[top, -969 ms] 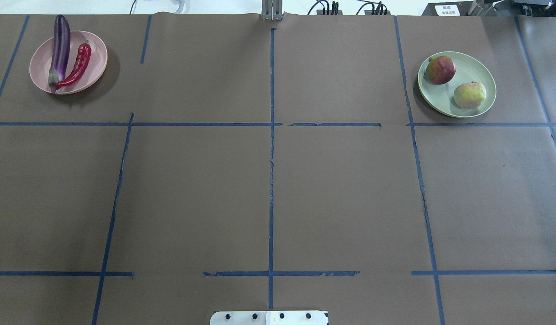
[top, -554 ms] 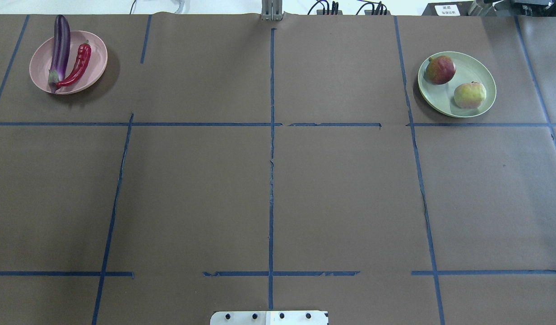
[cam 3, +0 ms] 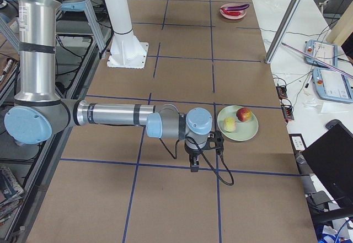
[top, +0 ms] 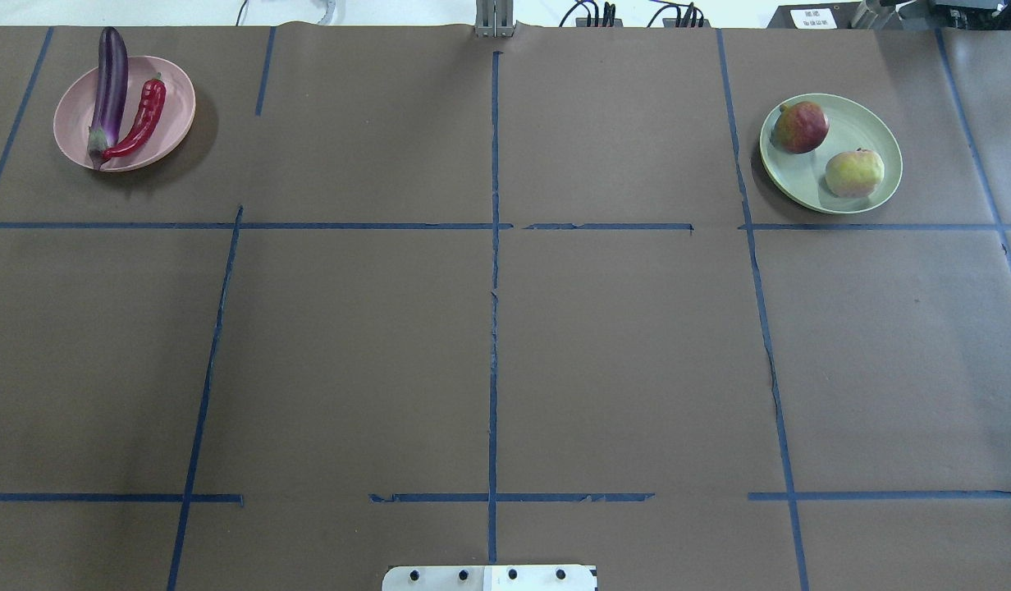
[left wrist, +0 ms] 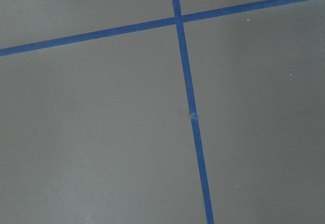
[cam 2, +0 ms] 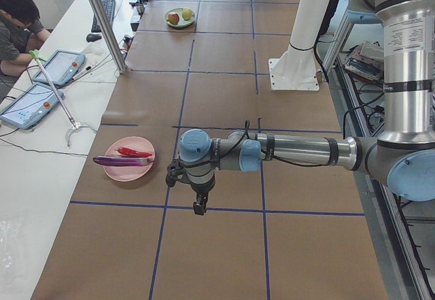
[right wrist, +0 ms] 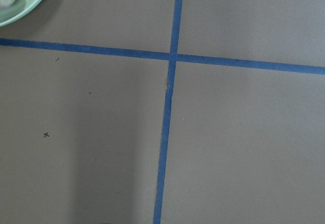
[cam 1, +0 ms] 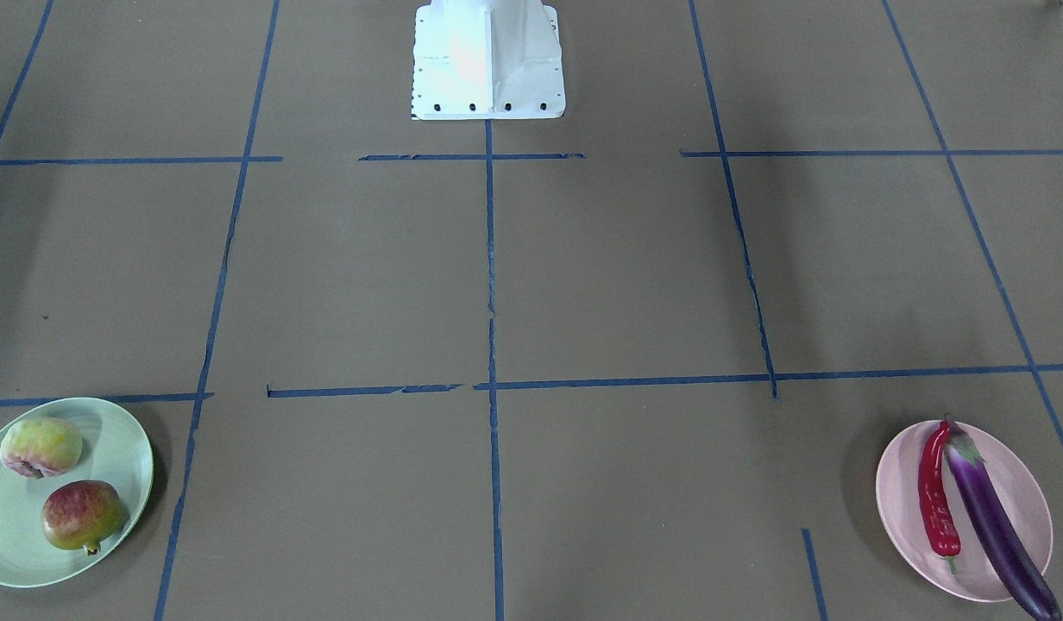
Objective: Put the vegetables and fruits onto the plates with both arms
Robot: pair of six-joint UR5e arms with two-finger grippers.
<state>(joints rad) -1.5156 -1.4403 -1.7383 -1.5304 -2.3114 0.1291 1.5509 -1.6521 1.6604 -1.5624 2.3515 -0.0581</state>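
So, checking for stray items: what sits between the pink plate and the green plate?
Nothing. The overhead view shows only brown table cover with blue tape lines between pink plate and green plate.

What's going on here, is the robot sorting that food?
The sorting looks finished. The eggplant and red chili lie on the pink plate. The red-yellow fruit and pale green fruit sit on the green plate. Both arms hang over the table, the left gripper near the pink plate and the right gripper near the green one. Neither seems to carry anything.
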